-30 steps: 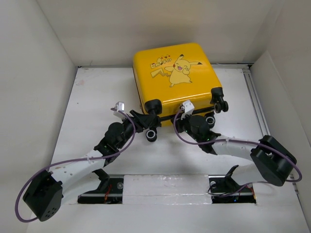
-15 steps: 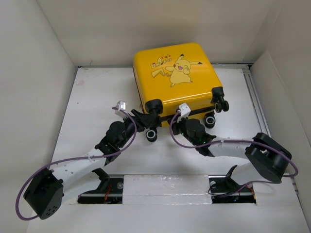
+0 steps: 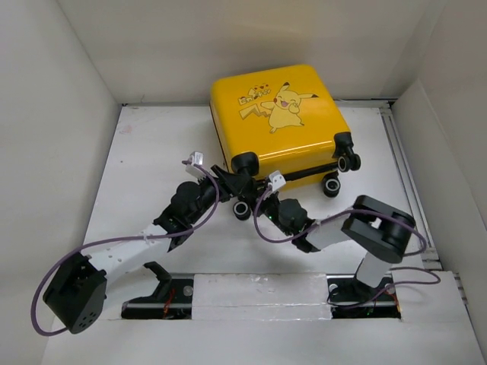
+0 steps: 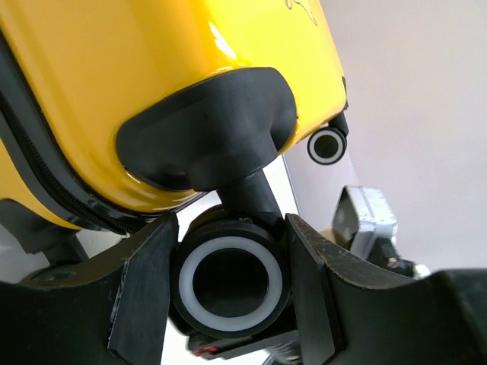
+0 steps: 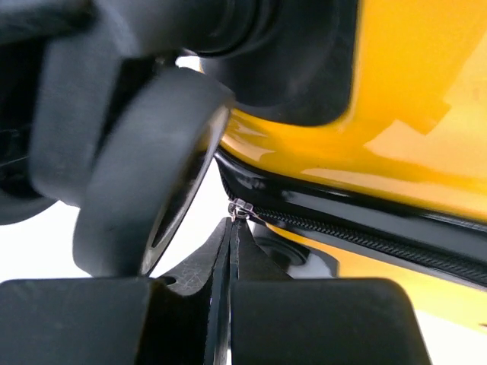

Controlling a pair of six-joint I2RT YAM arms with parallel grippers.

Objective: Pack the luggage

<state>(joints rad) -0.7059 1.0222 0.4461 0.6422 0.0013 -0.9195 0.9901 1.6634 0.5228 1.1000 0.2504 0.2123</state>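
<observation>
Although a short line of lettering (image 3: 253, 96) sits at 10 o'clock from the laughing yellow cartoon character (image 3: 285, 109) printed on the lid, it is too small to read, and no other writing or brand mark shows. The small bright-yellow hard-shell suitcase with black zipper trim (image 3: 304, 141) lies flat and print-side up on the white table (image 3: 152, 152). It sits toward 12 o'clock in the overhead view, with its wheeled edge facing 6 o'clock, toward the arm bases. The left gripper (image 4: 230, 251) is at the case's 7 o'clock corner. Its two black fingers (image 4: 144, 281) stand partly apart and are clamped on either side of a black plastic caster wheel with a white ring (image 4: 230, 293), which hangs under a black corner housing (image 4: 205, 129). The right gripper (image 5: 230, 228) is at the left end of the same 6 o'clock edge, its fingers pressed together with no gap. Their tips meet a small silver zipper pull (image 5: 239, 207) at 12 o'clock from them, on the black zipper line (image 5: 342, 228) that runs off toward 3 o'clock. Whether the pull is actually pinched between the tips I cannot tell. A blurred dark wheel (image 5: 144, 167) fills the wrist view at 10 o'clock from those tips.
</observation>
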